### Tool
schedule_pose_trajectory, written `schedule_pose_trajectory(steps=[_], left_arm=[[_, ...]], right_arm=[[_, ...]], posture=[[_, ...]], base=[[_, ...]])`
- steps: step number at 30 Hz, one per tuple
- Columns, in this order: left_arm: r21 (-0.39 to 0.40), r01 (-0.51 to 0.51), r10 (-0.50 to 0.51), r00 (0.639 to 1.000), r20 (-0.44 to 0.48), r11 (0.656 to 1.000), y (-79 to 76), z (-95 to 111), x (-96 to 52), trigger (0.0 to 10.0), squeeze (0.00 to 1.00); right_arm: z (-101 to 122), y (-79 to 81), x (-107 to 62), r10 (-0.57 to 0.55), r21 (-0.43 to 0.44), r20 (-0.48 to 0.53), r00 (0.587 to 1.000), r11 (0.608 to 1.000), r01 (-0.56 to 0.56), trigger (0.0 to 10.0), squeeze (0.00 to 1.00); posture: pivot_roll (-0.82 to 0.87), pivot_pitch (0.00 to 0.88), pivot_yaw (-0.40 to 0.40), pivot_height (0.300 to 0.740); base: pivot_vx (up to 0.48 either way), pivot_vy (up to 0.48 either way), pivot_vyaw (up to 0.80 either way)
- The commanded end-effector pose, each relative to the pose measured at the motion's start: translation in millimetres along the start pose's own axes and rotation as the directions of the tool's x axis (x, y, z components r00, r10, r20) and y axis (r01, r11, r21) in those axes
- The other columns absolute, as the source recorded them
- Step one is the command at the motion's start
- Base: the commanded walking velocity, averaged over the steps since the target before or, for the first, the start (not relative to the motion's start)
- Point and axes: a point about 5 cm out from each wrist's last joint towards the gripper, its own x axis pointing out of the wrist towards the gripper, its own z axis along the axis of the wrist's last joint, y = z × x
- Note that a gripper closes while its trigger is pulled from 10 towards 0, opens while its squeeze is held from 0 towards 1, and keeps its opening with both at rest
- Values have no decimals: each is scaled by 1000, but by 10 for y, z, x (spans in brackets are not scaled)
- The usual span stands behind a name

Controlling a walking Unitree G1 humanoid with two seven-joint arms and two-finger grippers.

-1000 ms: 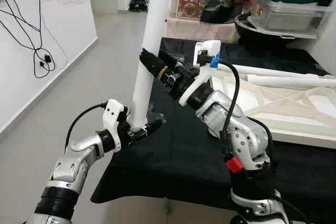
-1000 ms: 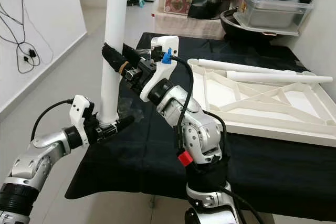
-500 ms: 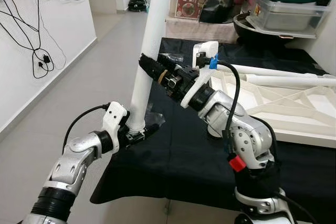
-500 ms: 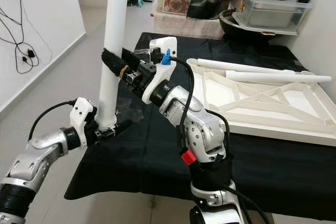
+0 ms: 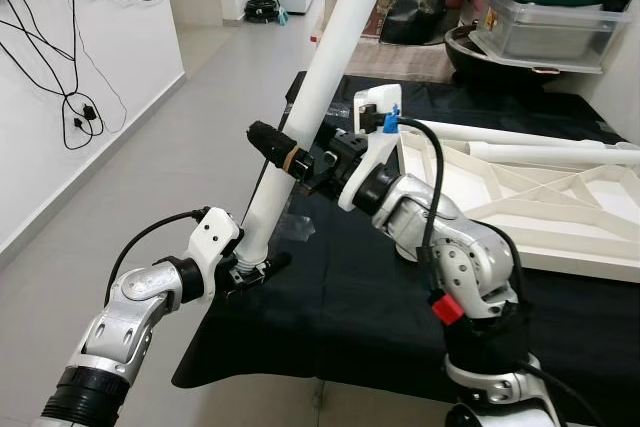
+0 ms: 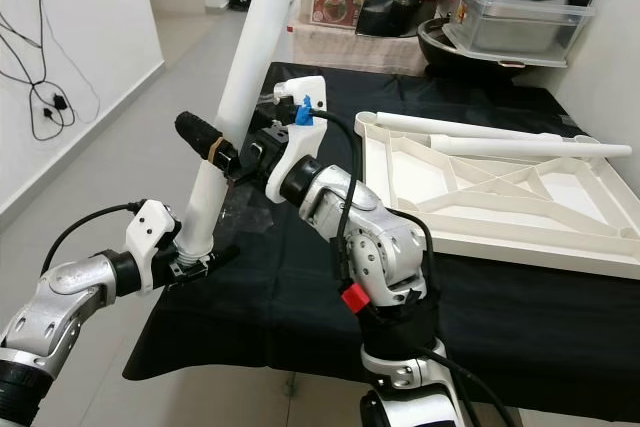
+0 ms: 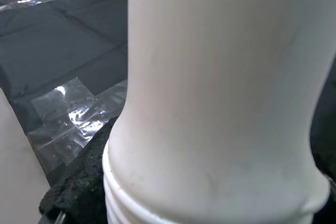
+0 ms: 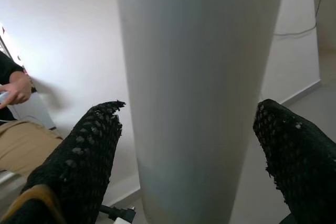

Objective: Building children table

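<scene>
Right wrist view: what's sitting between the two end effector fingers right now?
The white table leg runs straight through the gap, with one black finger on each side. The right wrist view shows slight gaps beside it, so firm contact isn't certain.

Left arm reaching forward and low, left gripper (image 5: 252,269) clamped at the base of the white table leg (image 5: 310,112). Right arm bent at the elbow, crossing over toward the left, right gripper (image 5: 275,147) straddling the leg higher up, fingers (image 8: 79,166) either side.
</scene>
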Motion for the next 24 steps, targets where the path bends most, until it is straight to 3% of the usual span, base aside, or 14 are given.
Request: schedule_pose_trajectory(steps=[1,5,6,8,9,24], left_arm=[[36,27,-26,1000,-12,999,-31,-3,-15,10000,0],[40,30,-30,999,-13,999,-32,-2,-10,10000,0],[42,34,-33,999,-12,999,-31,2,-3,10000,0],[43,35,-35,999,-13,998,-31,2,-2,10000,0],[45,39,-39,999,-16,998,-36,-5,-1,10000,0],[58,38,-37,999,-20,998,-45,-20,14,10000,0]], right_arm=[[-15,13,23,4,34,-9,1000,999,-4,10000,0],[-61,37,38,6,50,-15,1000,999,-5,9882,0],[-101,60,50,7,66,-14,1000,998,-6,2706,0],[-109,67,54,7,71,-11,1000,997,-6,2706,0],[-102,73,61,6,74,0,1000,997,-6,0,0],[-43,31,71,-57,76,67,996,996,52,0,0]], posture=[[15,0,-63,740],[20,0,-62,740],[17,0,-60,740],[17,0,-60,740],[13,0,-58,740],[17,0,-57,740]], base=[[0,0,0],[0,0,0],[0,0,0],[0,0,0],[0,0,0],[0,0,0]])
